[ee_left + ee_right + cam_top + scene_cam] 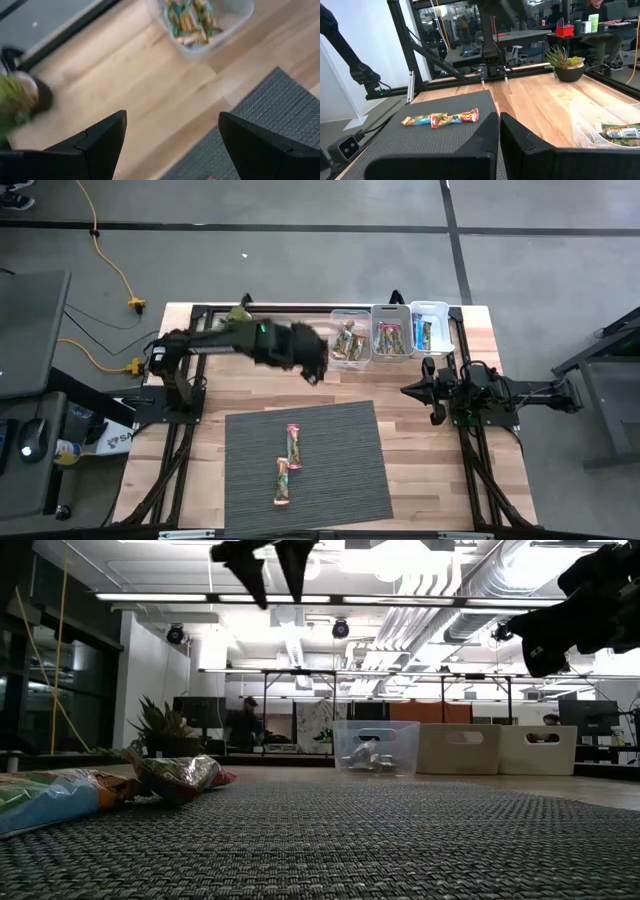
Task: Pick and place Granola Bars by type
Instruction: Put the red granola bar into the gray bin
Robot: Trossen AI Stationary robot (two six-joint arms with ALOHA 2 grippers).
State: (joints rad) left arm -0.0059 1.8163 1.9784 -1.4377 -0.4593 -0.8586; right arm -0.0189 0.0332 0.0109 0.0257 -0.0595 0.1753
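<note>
The left claw hangs released, empty, between the plastic bins and the grey woven mat. Two wrapped granola bars lie on the mat; next, I judge, a descent onto one. The right claw waits clenched beside the mat.

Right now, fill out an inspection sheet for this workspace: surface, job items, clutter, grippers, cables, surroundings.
Surface: wooden table with a grey woven mat on its near half.
Job items: two granola bars lie end to end on the mat; three bins in a row at the table's far edge hold sorted bars.
Clutter: small potted plant at the far left corner.
Grippers: left gripper open and empty, in the air between the mat and the leftmost bin; right gripper shut and empty, waiting at the right edge.
Cables: yellow cable on the floor, left of the table.
Surroundings: open workshop; a seated person at a desk beyond.
</note>
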